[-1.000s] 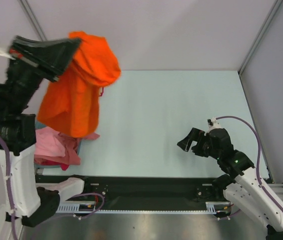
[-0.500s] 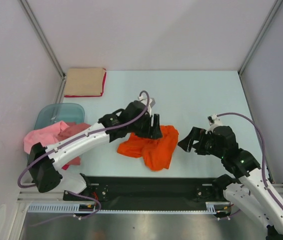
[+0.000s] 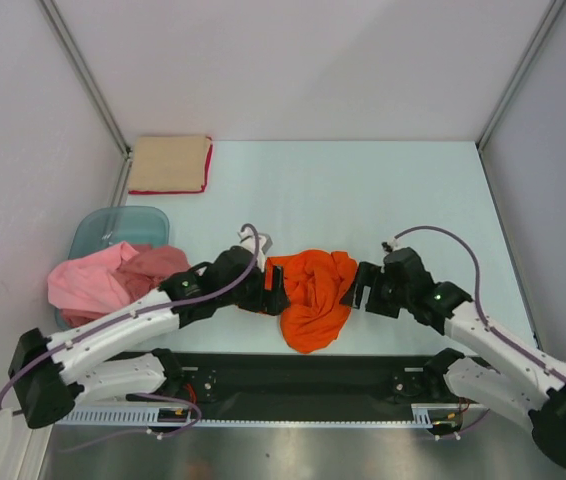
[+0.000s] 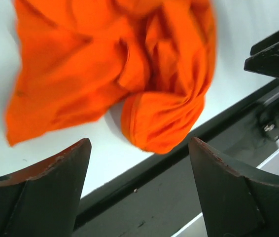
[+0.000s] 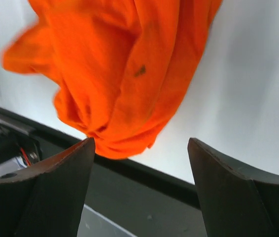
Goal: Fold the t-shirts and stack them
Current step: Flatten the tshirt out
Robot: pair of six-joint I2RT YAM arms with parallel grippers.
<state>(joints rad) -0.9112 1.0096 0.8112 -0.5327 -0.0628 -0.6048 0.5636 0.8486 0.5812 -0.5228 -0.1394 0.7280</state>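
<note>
Pale table (image 3: 413, 190), grey walls (image 3: 293, 60) — left pincer (image 4: 139, 143) and right pincer (image 5: 142, 143) gape empty, flanking the orange t-shirt (image 3: 315, 295).

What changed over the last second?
The left gripper brought the bright orange t-shirt down from high on the left onto the table, let go, and sits open at its left edge. The right gripper barely moved and is open at its right edge. The folded tan shirt and pink pile are unchanged.
</note>
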